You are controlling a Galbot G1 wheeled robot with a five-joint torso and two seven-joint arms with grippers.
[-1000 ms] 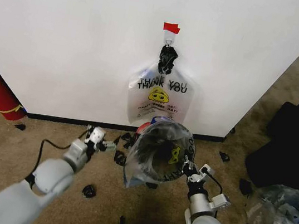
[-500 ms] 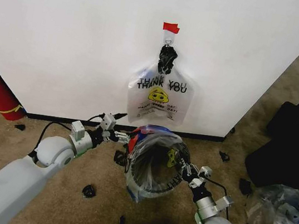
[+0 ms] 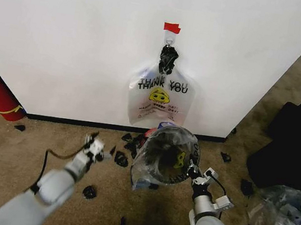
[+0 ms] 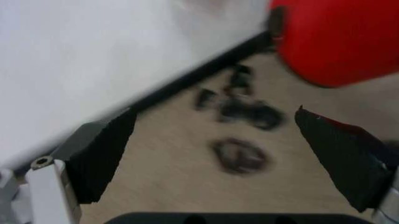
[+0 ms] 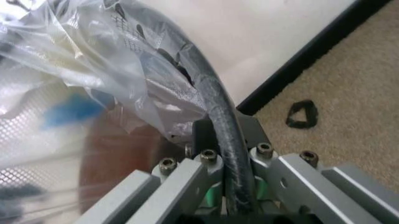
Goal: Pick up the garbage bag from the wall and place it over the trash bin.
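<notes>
A: What is seen first?

B: The wall [image 3: 82, 40], white with a black baseboard, is seen behind everything. A strip of red tape [image 3: 172, 27] and a small hook [image 3: 170, 37] are fixed on it, and 1 clear bag printed "THANK YOU" [image 3: 160, 100] is hung there.

A: And the trash bin?

B: The trash bin [image 3: 162, 154] is held tilted above the carpet [image 3: 21, 144], its mouth turned toward the head camera. Its black rim is clamped between the jaws of the right gripper [image 3: 191, 168], as is shown close up in the right wrist view, where the rim [image 5: 218, 126] runs straight into the narrow gap between the 2 jaws.

A: Where is the garbage bag?

B: The garbage bag [image 3: 175, 142] is draped over the bin, just beyond the right jaws; crinkled clear film with a blue patch [image 5: 72, 109] is seen wrapped over the rim.

A: The left side?

B: The left gripper [image 3: 95, 147] is held low, well apart from the bin, with its jaws spread wide and nothing between them. Ahead of those jaws, black scraps [image 4: 240, 156] lie on the carpet near the baseboard, and a red cylinder [image 4: 339, 39] is seen beyond them.
</notes>
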